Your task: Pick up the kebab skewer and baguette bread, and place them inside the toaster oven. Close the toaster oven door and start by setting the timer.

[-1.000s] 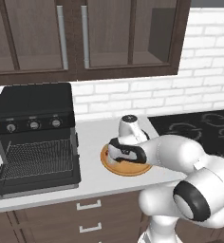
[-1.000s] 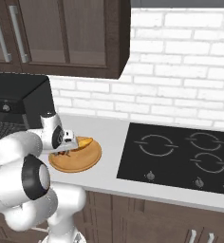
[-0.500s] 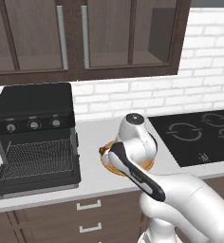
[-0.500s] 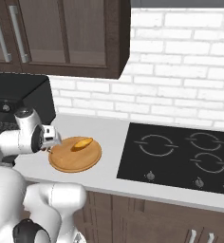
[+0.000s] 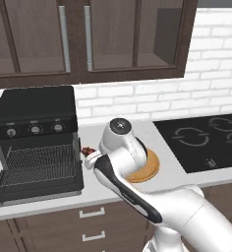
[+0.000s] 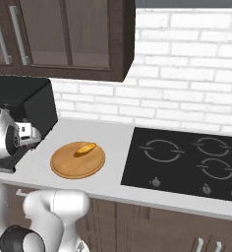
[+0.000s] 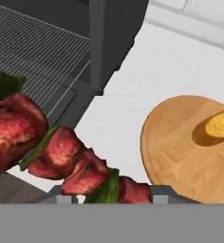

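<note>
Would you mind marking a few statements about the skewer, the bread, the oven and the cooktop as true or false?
1. The skewer is held in the gripper. True.
2. The bread already lies on the oven rack. False: it rests on the wooden plate.
3. The oven has its door dropped open. True.
4. A pot stands on the cooktop. False: nothing stands on it.
5. The skewer is on the plate beside the bread. False: it is lifted, near the oven's open front.
</note>
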